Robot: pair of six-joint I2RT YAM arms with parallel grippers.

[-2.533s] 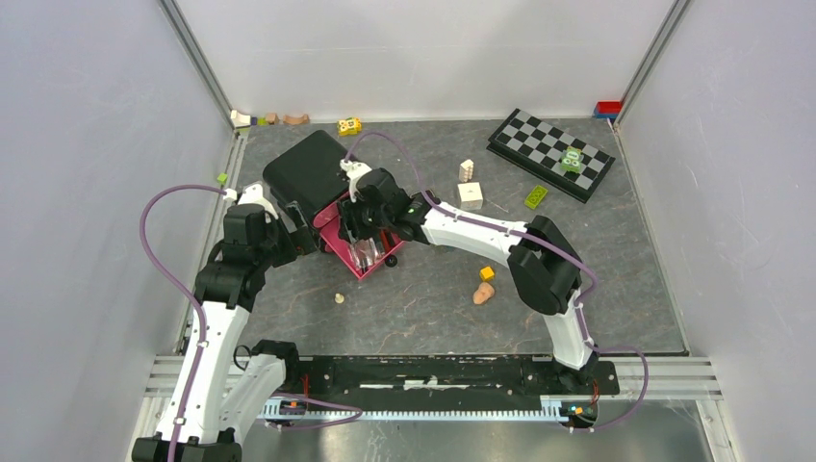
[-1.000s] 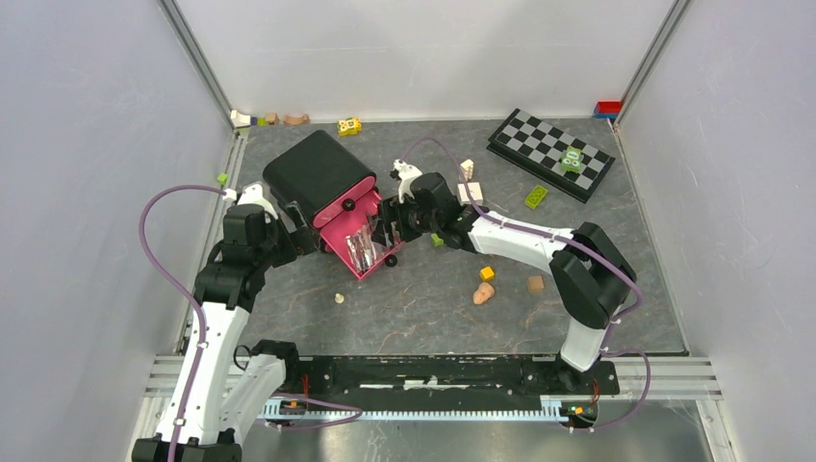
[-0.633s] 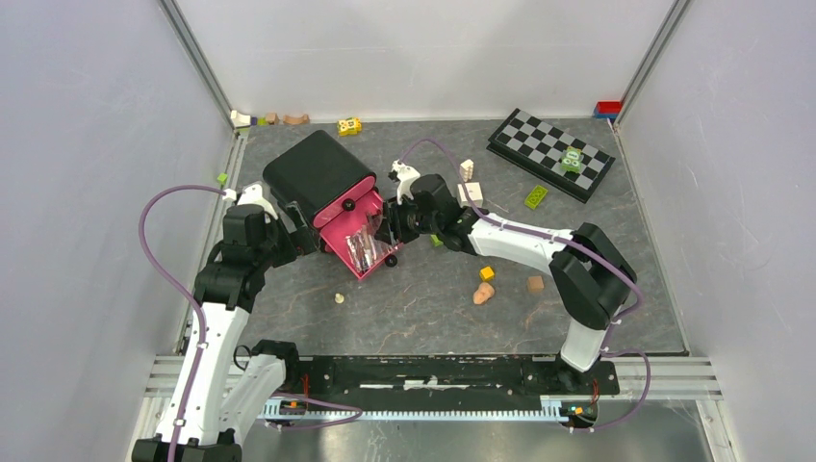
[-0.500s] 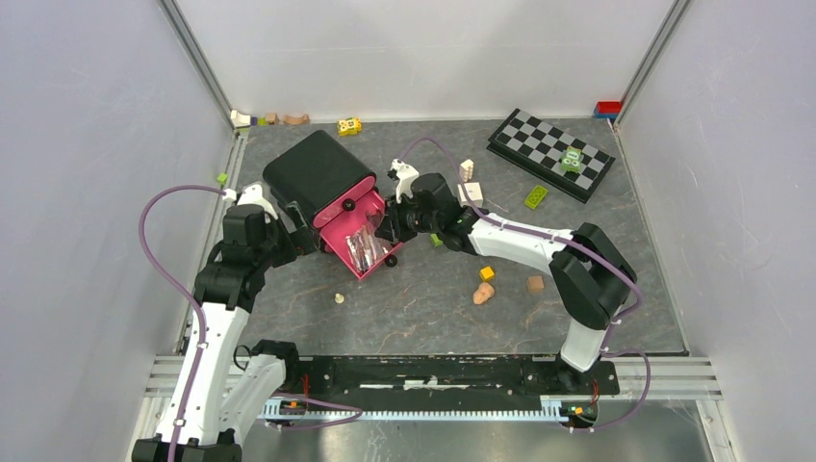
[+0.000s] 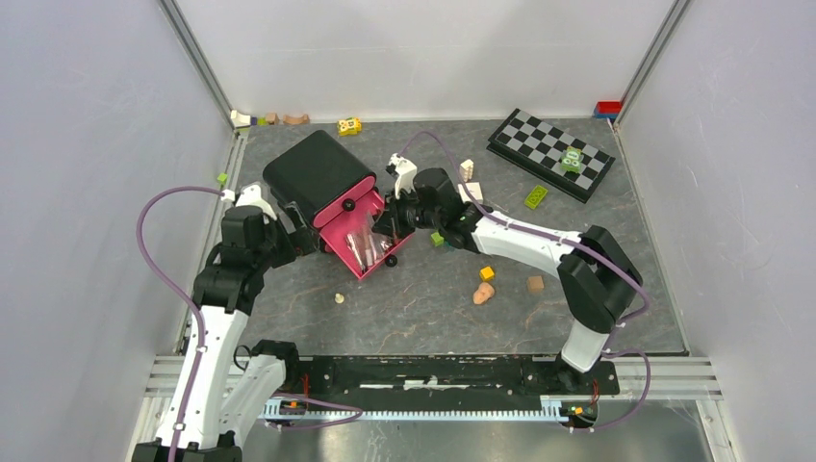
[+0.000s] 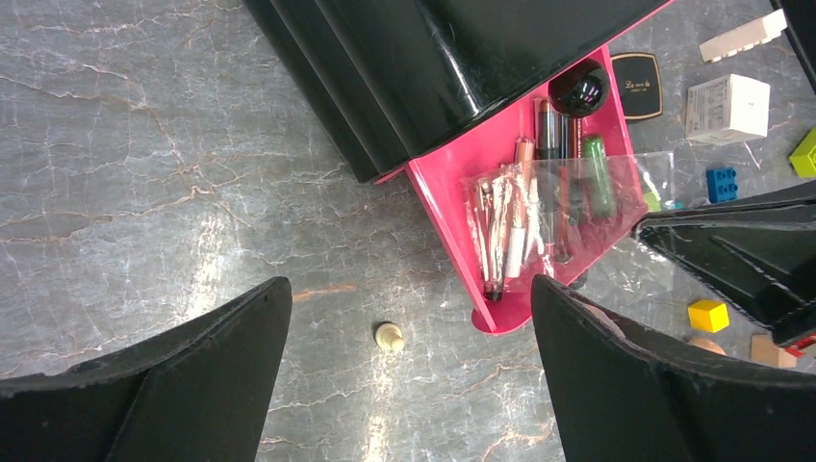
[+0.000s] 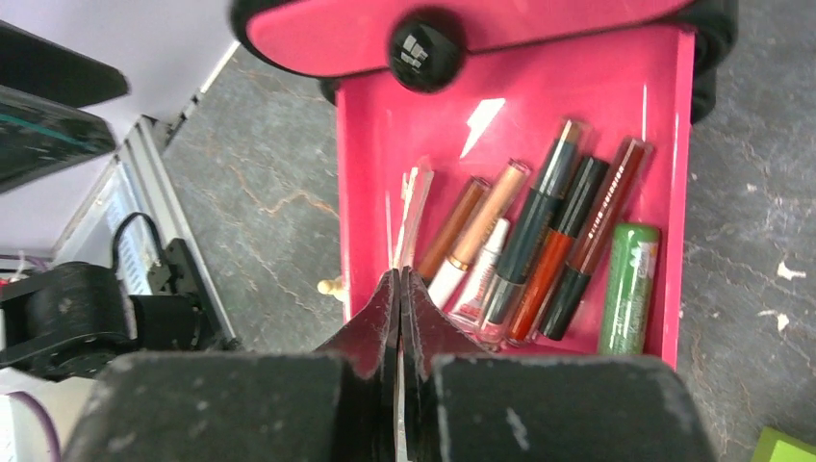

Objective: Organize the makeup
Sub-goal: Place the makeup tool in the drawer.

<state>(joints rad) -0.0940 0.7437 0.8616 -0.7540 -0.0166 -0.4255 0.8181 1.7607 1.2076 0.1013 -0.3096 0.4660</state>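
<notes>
Right fingers [image 7: 375,332] pinch shut on clear film [image 6: 625,183] blurring the makeup [image 7: 539,250]; left fingers [image 6: 192,385] gape wide, tips in view.

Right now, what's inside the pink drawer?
The pink drawer holds a row of lipstick-like tubes, a green tube at one end and a clear plastic sleeve pinched by the right gripper. Its back part, under the black case, is hidden.

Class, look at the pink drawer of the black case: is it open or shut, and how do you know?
Open. The pink drawer sticks out of the black case, with makeup tubes lying exposed inside.
</notes>
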